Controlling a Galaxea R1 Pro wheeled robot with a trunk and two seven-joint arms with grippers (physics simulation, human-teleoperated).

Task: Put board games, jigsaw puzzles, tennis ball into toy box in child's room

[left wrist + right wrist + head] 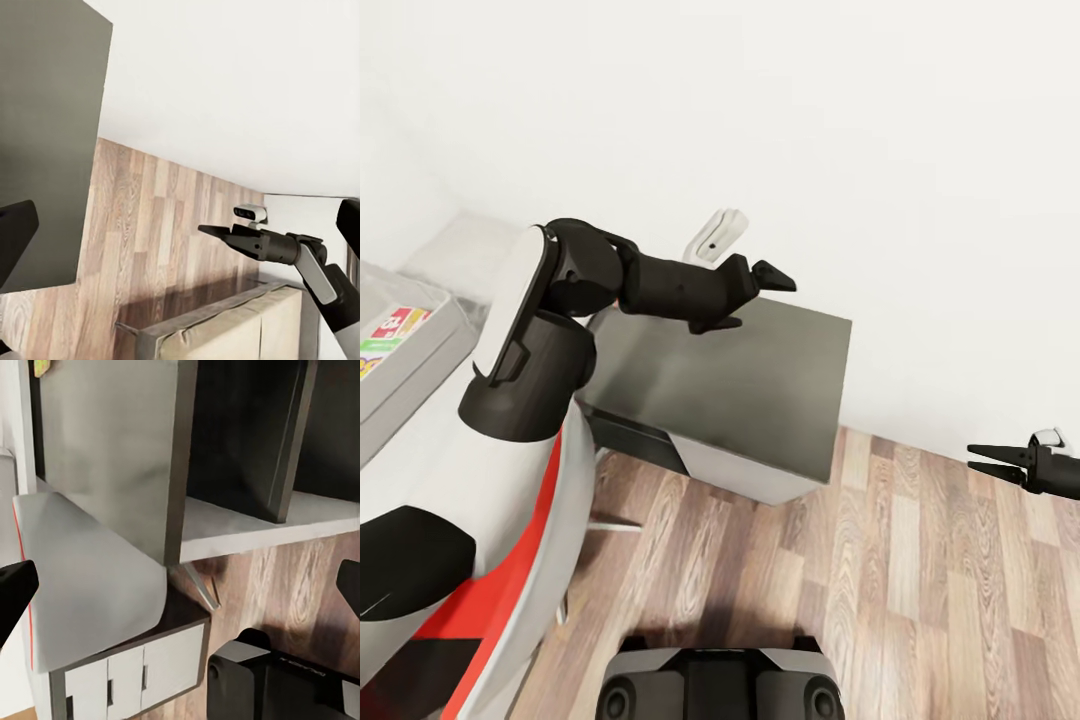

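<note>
The light-grey toy box (422, 362) stands at the far left on the pale table top (460, 250). A flat, colourful printed piece (390, 335) lies inside it; I cannot tell which toy it is. My left gripper (755, 298) hangs open and empty above the table's lower dark-grey section (740, 370). My right gripper (985, 458) is open and empty over the wood floor at the right, and it also appears in the left wrist view (217, 231). The bed (247, 322) has a beige mattress, and none of the toys lies on the corner that I see.
A white wall runs close behind the table. Wood-plank floor (880, 580) spreads to the right of the dark section. My base (720, 685) sits at the bottom edge and a white-and-red piece of furniture stands at the left. White drawers (142, 675) and open shelves (247, 450) lie under the table.
</note>
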